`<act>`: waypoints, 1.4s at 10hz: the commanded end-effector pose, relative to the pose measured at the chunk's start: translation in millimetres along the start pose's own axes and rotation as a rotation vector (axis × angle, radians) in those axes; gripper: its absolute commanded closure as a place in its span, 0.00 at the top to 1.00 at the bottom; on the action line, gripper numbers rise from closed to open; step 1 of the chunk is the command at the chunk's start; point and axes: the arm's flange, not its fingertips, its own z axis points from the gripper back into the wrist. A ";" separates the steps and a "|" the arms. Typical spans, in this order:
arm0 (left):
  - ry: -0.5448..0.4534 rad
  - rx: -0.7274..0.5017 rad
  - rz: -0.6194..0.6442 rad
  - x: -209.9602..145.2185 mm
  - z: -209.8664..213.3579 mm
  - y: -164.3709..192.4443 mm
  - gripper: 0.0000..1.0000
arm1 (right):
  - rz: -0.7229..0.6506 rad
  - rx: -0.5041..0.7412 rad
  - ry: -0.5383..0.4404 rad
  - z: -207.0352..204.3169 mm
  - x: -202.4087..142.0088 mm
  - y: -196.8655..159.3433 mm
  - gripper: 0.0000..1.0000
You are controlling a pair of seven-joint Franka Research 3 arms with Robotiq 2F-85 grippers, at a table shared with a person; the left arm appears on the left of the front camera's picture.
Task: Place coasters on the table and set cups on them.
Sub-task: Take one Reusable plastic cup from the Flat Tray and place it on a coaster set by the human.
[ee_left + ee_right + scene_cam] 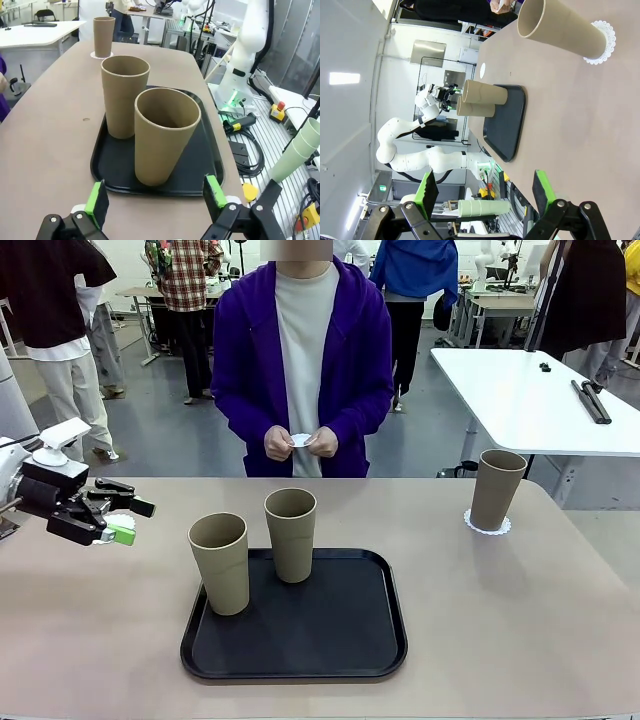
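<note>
Cups (219, 562): three, two on tray (330, 635), one on coaster (501, 528).

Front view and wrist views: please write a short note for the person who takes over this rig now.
Left gripper: open, empty, hovering over the left side of the beige table.
Right gripper: open, empty.
Done: one tall tan tumbler stands on a white lacy paper coaster at the far right.
A second coaster lies bare near the left gripper.
The person's hands hold a small white thing, likely the third coaster.
Left: two tan tumblers stand on the black tray; each must go on a coaster.
</note>
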 end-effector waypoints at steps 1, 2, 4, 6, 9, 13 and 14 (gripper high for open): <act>-0.021 -0.011 0.011 3.7 3.5 -0.6 1.00 | -0.002 0.005 -0.003 1.8 1.5 -0.1 1.00; -0.021 -0.011 0.011 3.7 3.5 -0.6 1.00 | -0.002 0.005 -0.003 1.8 1.5 -0.1 1.00; -0.125 0.032 -0.077 -9.0 3.4 3.4 1.00 | -0.002 0.005 -0.003 1.8 1.5 -0.1 1.00; -0.324 -0.012 -0.120 -40.9 -8.8 9.5 1.00 | -0.002 0.005 -0.003 1.8 1.5 -0.1 1.00; -0.344 -0.023 -0.031 -63.5 -22.5 11.9 1.00 | -0.002 0.005 -0.003 1.8 1.5 -0.1 1.00; -0.339 -0.043 0.016 -92.0 -53.4 18.7 1.00 | -0.002 0.005 -0.003 1.8 1.5 -0.1 1.00; -0.336 -0.049 0.003 -93.9 -60.6 20.7 1.00 | -0.002 0.005 -0.003 1.8 1.5 -0.1 1.00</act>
